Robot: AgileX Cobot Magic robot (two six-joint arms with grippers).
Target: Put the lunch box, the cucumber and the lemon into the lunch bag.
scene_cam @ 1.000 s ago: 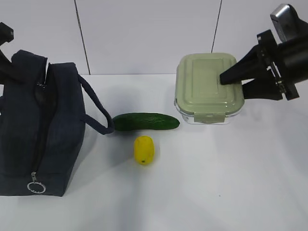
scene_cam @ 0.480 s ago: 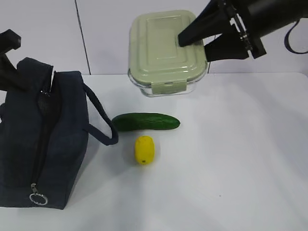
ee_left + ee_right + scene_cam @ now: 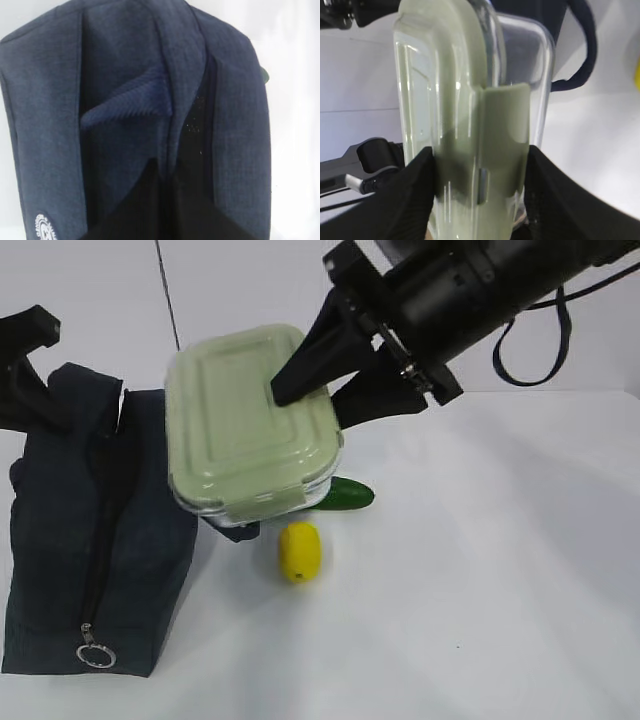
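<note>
Right now R gripper (image 3: 325, 390) clamped on lunch box (image 3: 250, 425), one finger on lid, other under the base; box held in the air, tilted, over the right edge of lunch bag (image 3: 90, 530). R wrist view: jaws pinch the box (image 3: 480, 150) edge-on at a clip flap.

Box: pale sage-green ridged lid, rounded corners, clip flap on near edge, clear glass base showing below the lid rim.

L gripper (image 3: 35, 370) far left at bag's far end, dark, partly cut by frame edge; jaws closed, on what exactly – can't tell. L wrist view: mostly navy fabric of bag (image 3: 125, 100), a fold of ribbed cloth, dark gap of the opening.

Bag: dark navy, boxy, silver ring pull (image 3: 97, 655) at near end.

Lemon (image 3: 299, 551): bright yellow, on white table (image 3: 480, 570), just near of box.

Cucumber (image 3: 350, 494): dark green, mostly hidden behind box, only right tip shows.
</note>
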